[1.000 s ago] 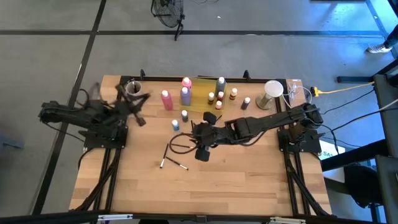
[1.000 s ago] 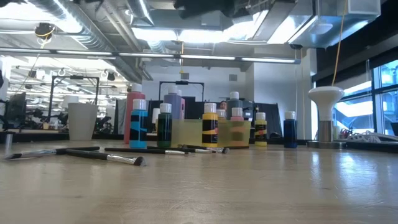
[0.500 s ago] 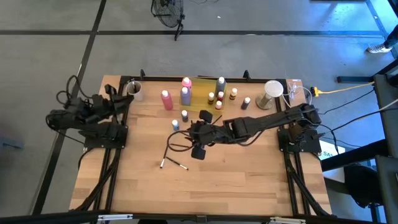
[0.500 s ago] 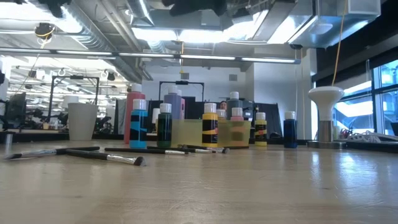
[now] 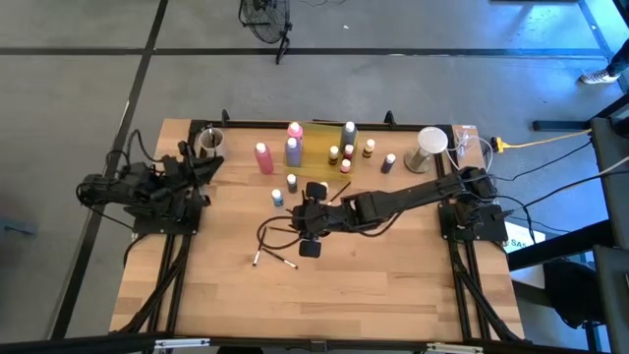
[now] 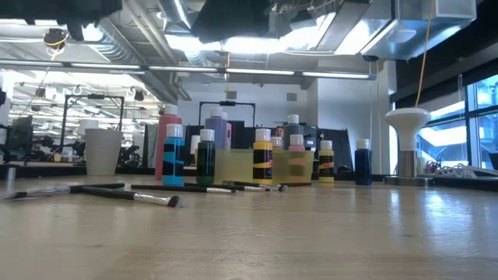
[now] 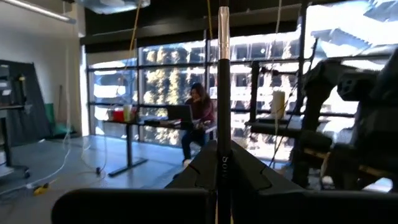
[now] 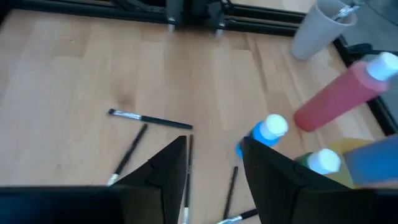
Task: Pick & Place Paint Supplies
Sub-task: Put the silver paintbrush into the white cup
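**Hand-off between two brush picks.** The left gripper is clamped on a thin dark paintbrush with a metal ferrule. In the left wrist view the brush stands straight up between the closed fingers. Compared with a second ago, the left arm has folded back from its reach toward the pale round cup at the far left corner of the pale wooden counter. It now sits drawn in at the left edge with the brush still in its grip. We cannot tell from these views where that brush is headed.

Over the same second the right arm has slid further toward the middle of the counter. Its right gripper now hangs above the loose thin dark white-tipped brushes, its fingers apart with nothing between them. A small blue white-capped paint bottle stands just beside it, and a tall pink squeeze bottle stands farther off.

The remaining bottles are grouped at the far side, in and around the translucent yellow tray. Several brushes lie flat on the counter, one of them nearer the front edge.

We read the change as the left arm clearing the shared space while the right lines up over a brush. Most of the supplies look unplaced, so we judge the task to be at an early stage.
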Motion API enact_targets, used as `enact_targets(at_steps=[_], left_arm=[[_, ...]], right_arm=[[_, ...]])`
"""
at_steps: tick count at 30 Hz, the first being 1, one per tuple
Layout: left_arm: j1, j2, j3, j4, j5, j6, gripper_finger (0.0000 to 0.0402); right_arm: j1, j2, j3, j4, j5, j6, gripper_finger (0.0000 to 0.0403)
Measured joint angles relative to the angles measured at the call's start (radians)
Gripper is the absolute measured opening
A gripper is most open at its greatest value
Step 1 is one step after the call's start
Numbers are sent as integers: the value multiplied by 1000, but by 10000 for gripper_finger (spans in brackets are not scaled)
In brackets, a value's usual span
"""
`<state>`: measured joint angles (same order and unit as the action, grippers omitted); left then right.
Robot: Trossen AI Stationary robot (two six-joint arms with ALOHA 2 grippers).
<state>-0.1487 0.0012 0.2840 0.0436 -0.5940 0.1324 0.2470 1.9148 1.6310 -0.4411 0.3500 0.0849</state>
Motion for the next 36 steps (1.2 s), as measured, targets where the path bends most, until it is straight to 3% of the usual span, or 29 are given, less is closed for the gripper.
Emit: enact_targets(at_steps=[3, 7, 9, 11, 14, 22, 32, 36], left_arm=[[0, 0, 0, 119, -5, 95, 9], [1, -1, 3, 265, -107, 244, 9], [0, -1, 2, 225, -236, 267, 9], [1, -1, -10, 129, -371, 198, 9], [3, 0, -79, 164, -349, 141, 9], [76, -1, -256, 599, -346, 283, 9], [176, -1, -275, 494, -477, 231, 10], [279, -1, -275, 355, -458, 109, 10]], right_arm=[[-1, 0, 0, -3, -15, 0, 158], [-5, 0, 0, 2, -14, 0, 158], [-10, 0, 0, 0, -14, 1, 158], [-13, 0, 0, 4, -14, 1, 158], [-17, 0, 0, 6, -14, 2, 158], [-22, 0, 0, 14, -18, 4, 158], [-40, 0, 0, 14, -21, -22, 158], [-51, 0, 0, 15, -21, -17, 158]])
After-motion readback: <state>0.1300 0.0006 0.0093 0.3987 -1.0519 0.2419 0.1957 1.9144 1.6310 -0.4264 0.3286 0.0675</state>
